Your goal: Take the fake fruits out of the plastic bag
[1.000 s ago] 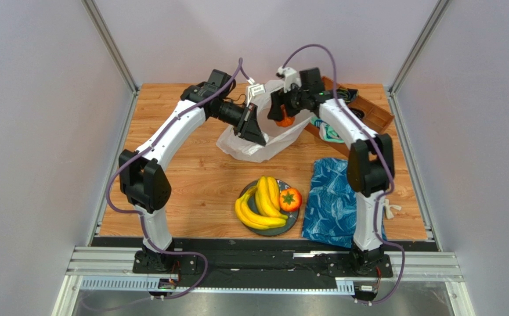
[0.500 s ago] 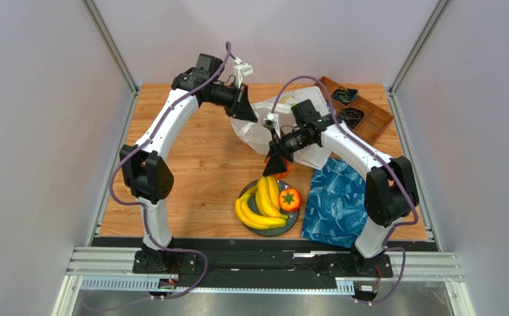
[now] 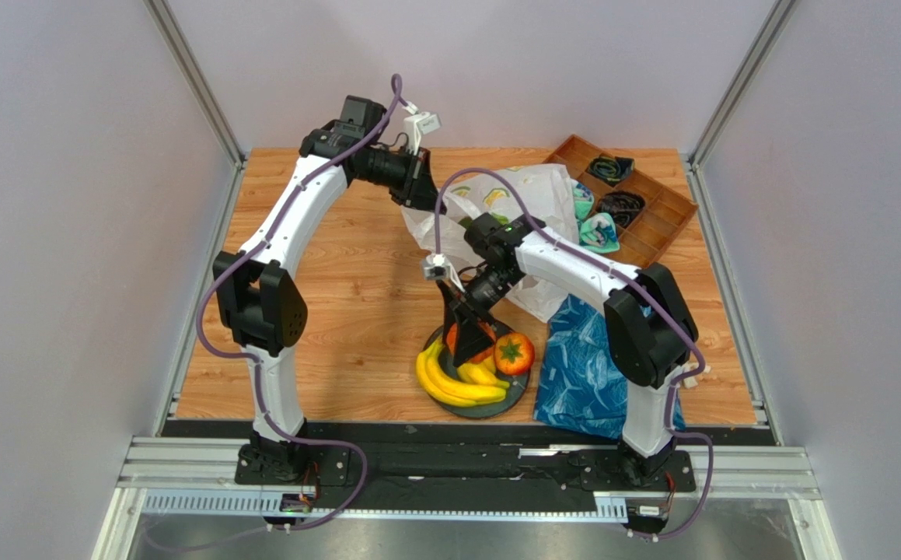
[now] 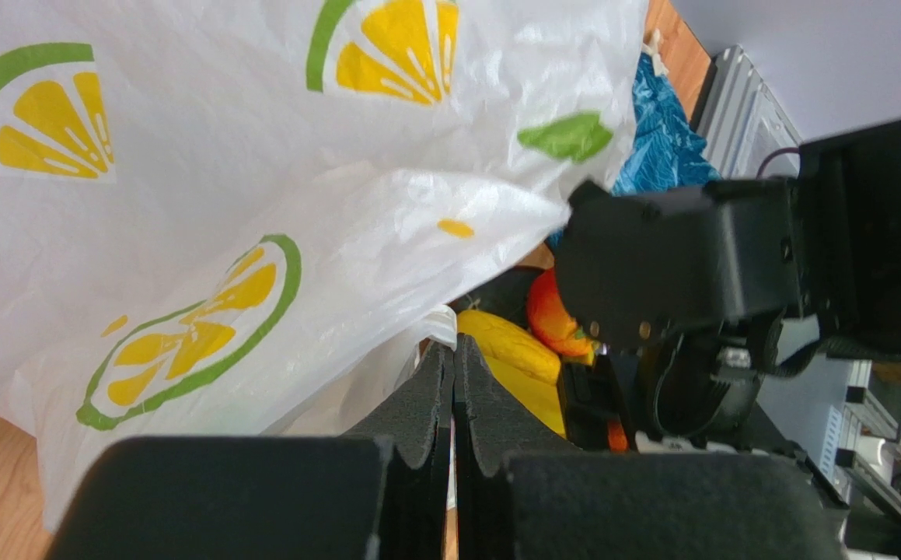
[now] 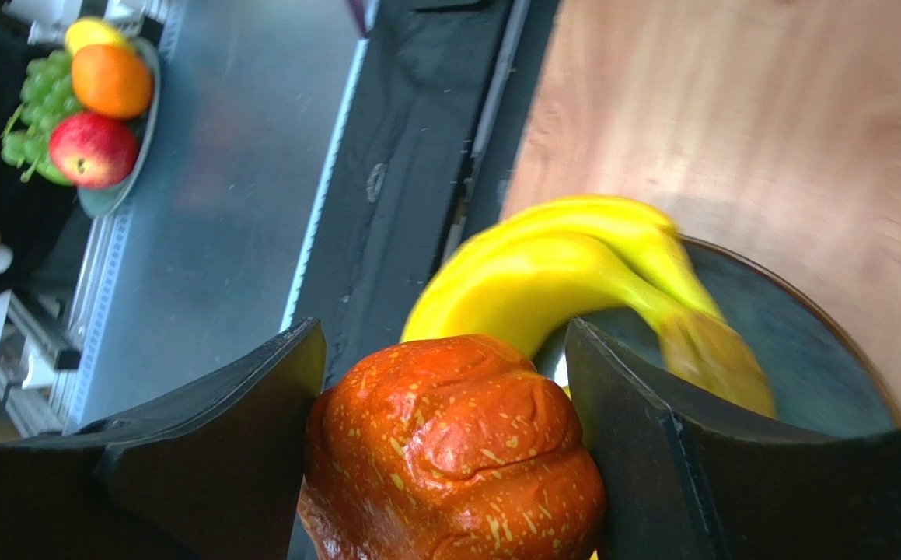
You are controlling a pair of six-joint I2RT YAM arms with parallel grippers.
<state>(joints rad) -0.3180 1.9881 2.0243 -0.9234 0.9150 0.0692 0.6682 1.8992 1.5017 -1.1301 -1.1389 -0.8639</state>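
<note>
Orange knobbly fruit (image 5: pixel 453 449): clamped in right gripper (image 3: pixel 464 336), lower centre, over smooth yellow bananas (image 5: pixel 560 274) on round grey plate (image 5: pixel 759 327). Left gripper (image 4: pixel 453 408): pads together, apparently pinching crinkled plastic bag (image 4: pixel 245 175).

Right gripper (image 3: pixel 464 336) hangs over the plate (image 3: pixel 517 399), with the orange ball (image 5: pixel 455 455) filling the gap between its fingers. Straight under the claw we see bananas (image 5: pixel 560 268). Red-orange fruit (image 3: pixel 514 352) sits just right of it, blue cloth (image 3: pixel 583 362) past that. Bare plate looks limited to one patch beside the bananas; wrist view is blurry there. Left of the claw we have open tabletop (image 3: pixel 338 315). Beyond the claw, the plastic bag (image 3: pixel 531 210), pinched by the left gripper (image 3: pixel 423 193), fills the path.
</note>
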